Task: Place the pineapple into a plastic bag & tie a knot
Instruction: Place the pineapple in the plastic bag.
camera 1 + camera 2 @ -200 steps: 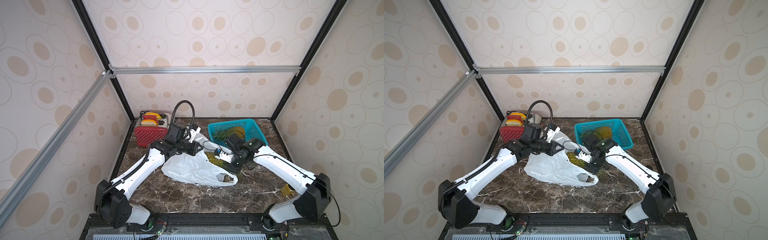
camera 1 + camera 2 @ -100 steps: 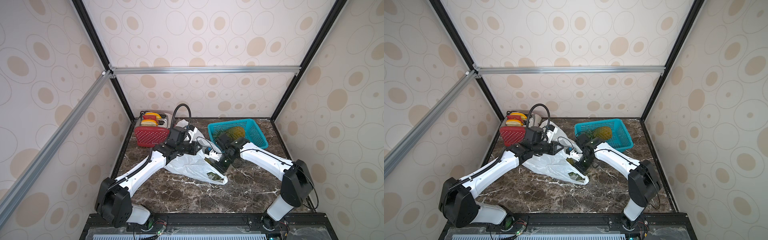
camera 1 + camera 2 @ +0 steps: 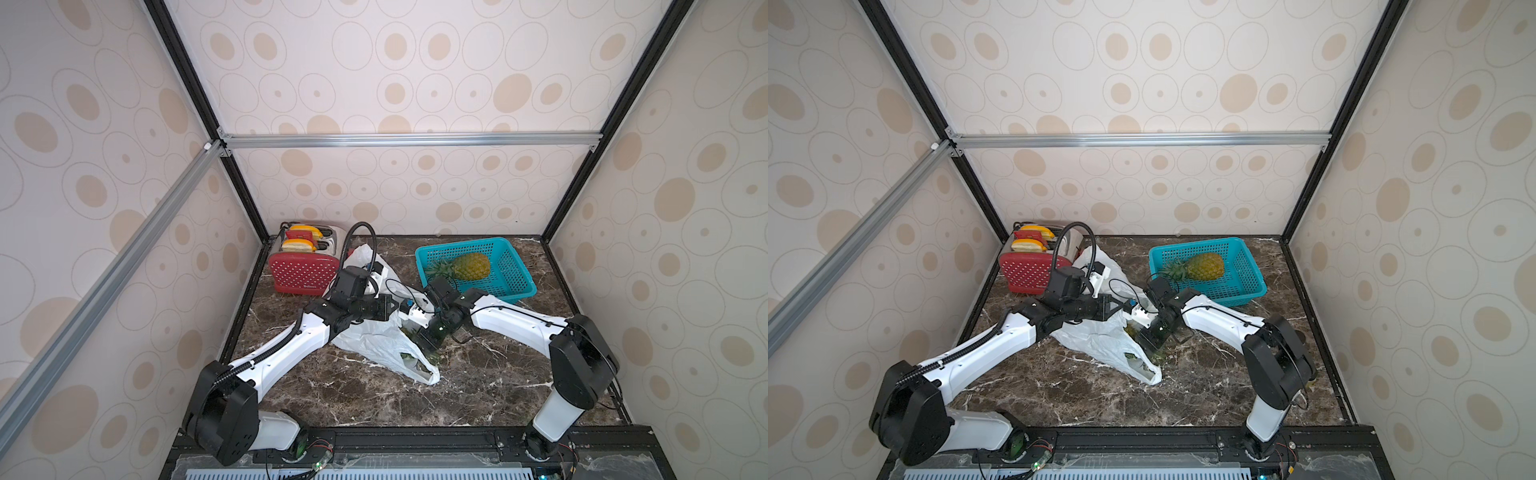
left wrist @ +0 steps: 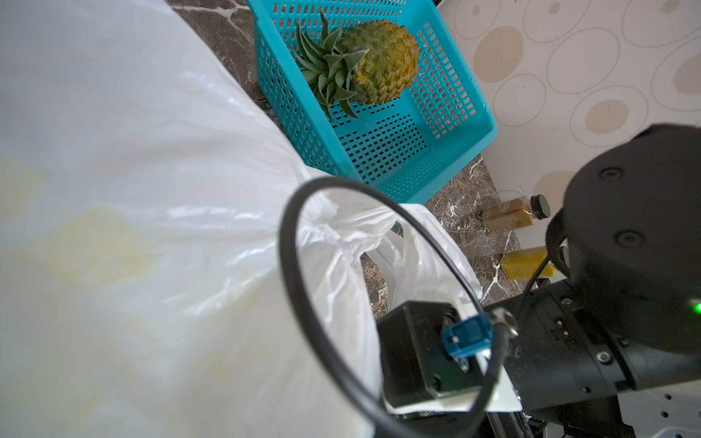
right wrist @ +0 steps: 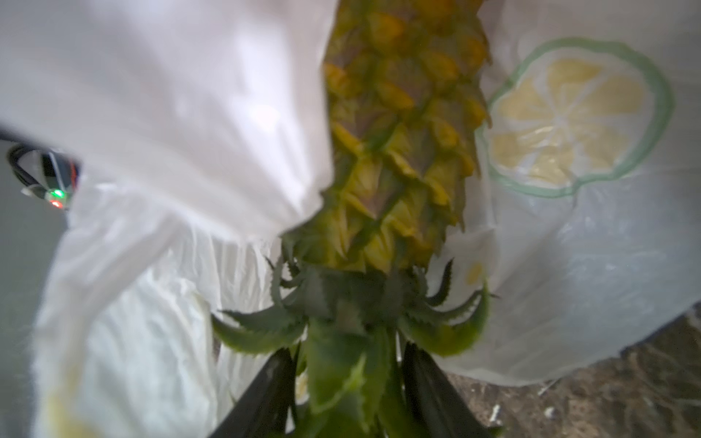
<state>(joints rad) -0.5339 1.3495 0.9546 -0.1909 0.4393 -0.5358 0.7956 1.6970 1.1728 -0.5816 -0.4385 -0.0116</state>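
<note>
Now pineapple (image 5: 398, 113) deeper w/in plastic bag (image 5: 588, 265)

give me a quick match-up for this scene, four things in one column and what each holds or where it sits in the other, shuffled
Things
1 toaster
2 basket
3 plastic bag
4 bottles

States
a a second pineapple is partly inside it, crown at the mouth
b on bare marble near the side wall
c yellow slices stick out of its slots
d a whole pineapple lies in it

Pairs: 1-c, 2-d, 3-a, 4-b
</note>
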